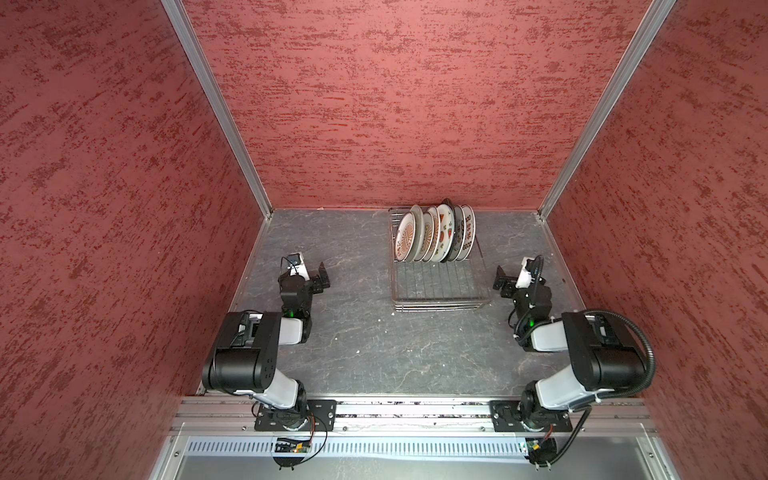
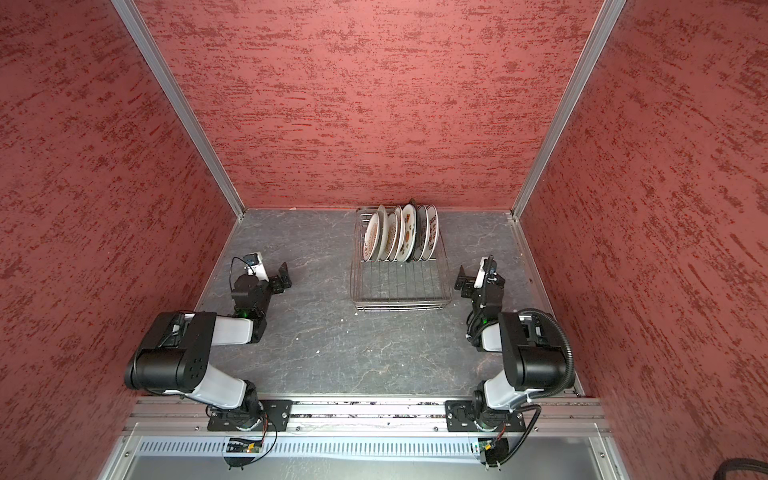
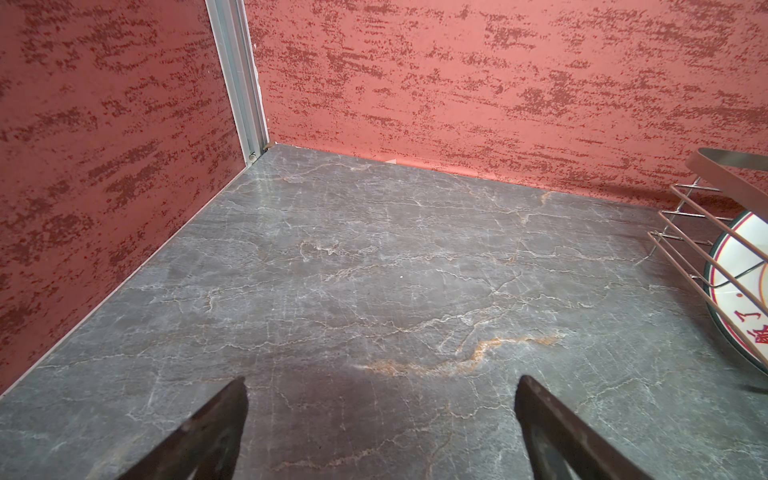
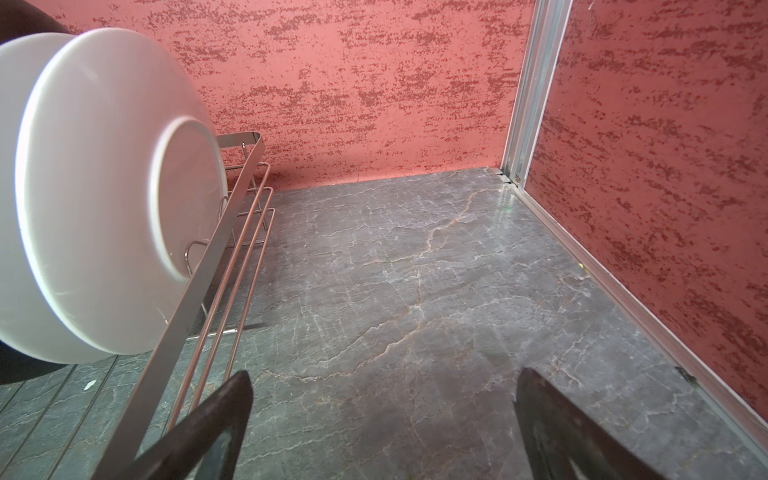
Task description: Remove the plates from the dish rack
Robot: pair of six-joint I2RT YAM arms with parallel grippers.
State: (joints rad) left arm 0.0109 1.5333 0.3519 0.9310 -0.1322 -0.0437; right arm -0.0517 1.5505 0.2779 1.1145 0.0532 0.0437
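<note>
Plates [image 1: 434, 235] stand on edge, close-packed, in the far half of the dish rack [image 1: 440, 291] at the back of the table [image 1: 353, 340]. Advisable start: take an end plate by its upper rim and lift straight up. Left gripper [image 1: 323, 276] and right gripper [image 1: 500, 279] flank the rack, jaws spread wide, holding nothing.

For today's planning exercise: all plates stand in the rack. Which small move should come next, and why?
Probably move the right gripper toward the rightmost plate: it is open, empty, beside the rack, and that plate stands upright nearest it.
</note>
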